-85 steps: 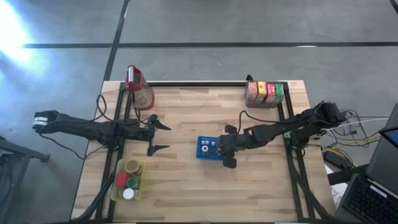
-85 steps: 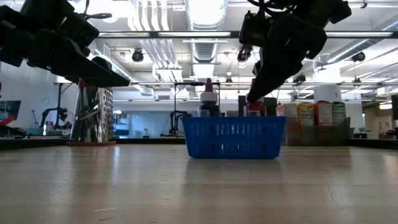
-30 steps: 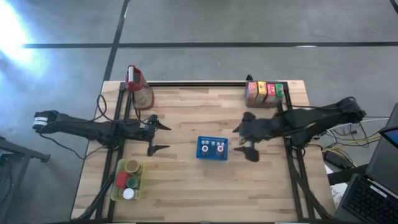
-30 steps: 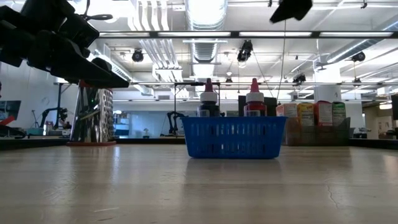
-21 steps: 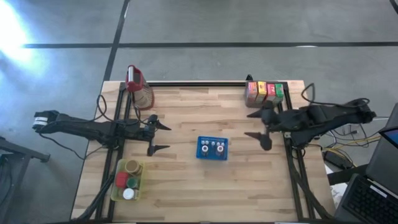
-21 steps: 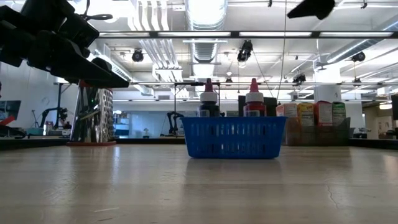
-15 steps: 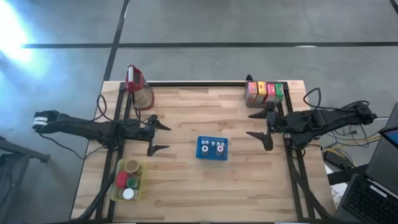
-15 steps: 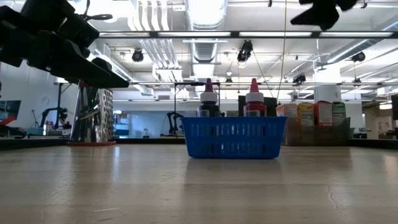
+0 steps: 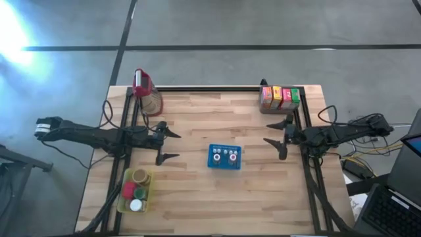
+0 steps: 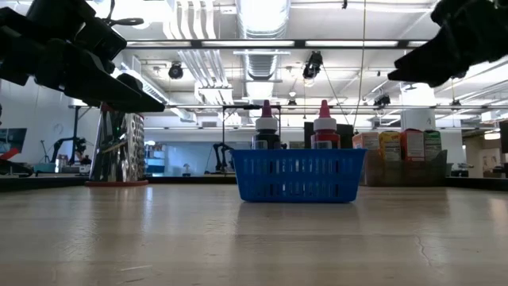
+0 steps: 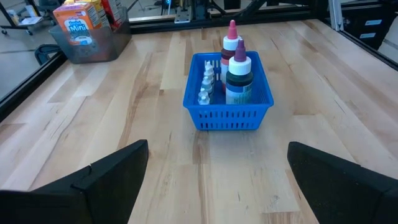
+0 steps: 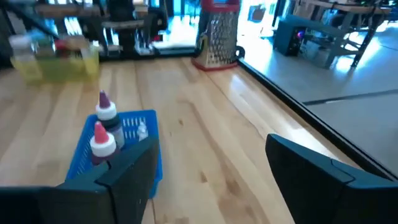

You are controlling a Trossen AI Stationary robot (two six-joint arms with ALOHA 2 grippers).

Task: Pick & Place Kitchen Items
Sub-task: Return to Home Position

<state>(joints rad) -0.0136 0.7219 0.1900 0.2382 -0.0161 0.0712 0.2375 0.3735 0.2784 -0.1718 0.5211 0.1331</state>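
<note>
**Both arms raised above the wooden table (image 9: 197,122), with neither gripper touching any item.** The left gripper (image 9: 177,145) is held over the table's left side. Its fingers are spread wide with nothing between them, and it is aimed toward the blue bin (image 9: 214,163). The right gripper (image 9: 268,133) is held over the right side, near the clear bin (image 9: 279,109). It is likewise spread wide and empty, and is aimed leftward.

The blue bin is set near the table's centre, between the two grippers and apart from both. Its long axis runs left to right in the high view. Two large bottles are stood upright in it, side by side along that axis, nozzles pointing straight up. The purple-tipped bottle (image 9: 220,156) is placed to the left and the pink-tipped bottle (image 9: 232,157) to the right. A row of small white bottles (image 11: 205,84) is stood upright along the bin's far wall.

Lidded containers are stood upright in the yellow bin (image 9: 121,201) at the near left. Four cartons (image 9: 280,96) are stood upright in a left-to-right row in the clear bin at the far right corner. A red-topped grater (image 9: 146,92) is stood at the far left.
</note>
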